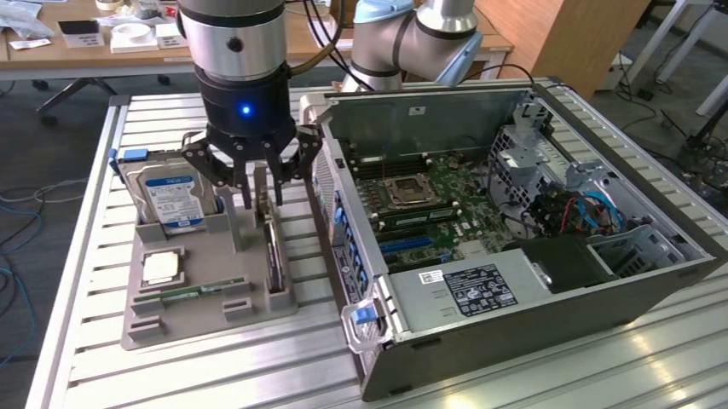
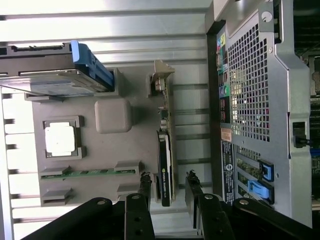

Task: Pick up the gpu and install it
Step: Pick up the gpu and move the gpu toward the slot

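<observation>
The gpu (image 1: 273,256) stands on its edge in a slot at the grey holder's (image 1: 182,319) side nearest the computer case. From the wrist it appears edge-on as a thin green and black card (image 2: 165,150), its silver bracket (image 2: 161,80) at the far end. My gripper (image 1: 261,198) hangs straight above the card, open. In the wrist view my gripper (image 2: 168,189) has one black finger on each side of the card, apart from it. Nothing is held.
The holder also carries a silver hard drive (image 1: 170,200) in a blue carrier, a CPU (image 1: 163,268) and a RAM stick (image 1: 193,292). The open computer case (image 1: 512,213) lies close beside the holder, its rear panel (image 2: 255,100) next to the card. A slatted metal table (image 1: 170,375) bears everything.
</observation>
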You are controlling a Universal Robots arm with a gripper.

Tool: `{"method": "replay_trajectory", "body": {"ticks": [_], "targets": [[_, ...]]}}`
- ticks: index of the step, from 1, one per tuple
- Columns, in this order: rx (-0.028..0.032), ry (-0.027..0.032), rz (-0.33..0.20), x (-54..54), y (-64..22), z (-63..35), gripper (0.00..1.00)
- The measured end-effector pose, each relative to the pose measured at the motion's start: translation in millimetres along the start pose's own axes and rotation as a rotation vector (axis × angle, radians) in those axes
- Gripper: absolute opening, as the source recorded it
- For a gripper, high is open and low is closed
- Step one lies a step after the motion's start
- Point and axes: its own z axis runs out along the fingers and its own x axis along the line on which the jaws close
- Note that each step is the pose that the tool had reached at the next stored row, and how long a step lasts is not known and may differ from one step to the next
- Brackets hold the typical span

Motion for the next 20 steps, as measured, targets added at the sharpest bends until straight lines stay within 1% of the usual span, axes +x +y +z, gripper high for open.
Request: {"method": "replay_trajectory", "body": {"ticks": [13, 20], "targets": [[-0.0001, -0.0001, 0.000, 0.3, -0.5, 11.9, 0.42], [0.0000, 0.0000, 0.000, 0.3, -0.6, 12.8, 0.42]]}}
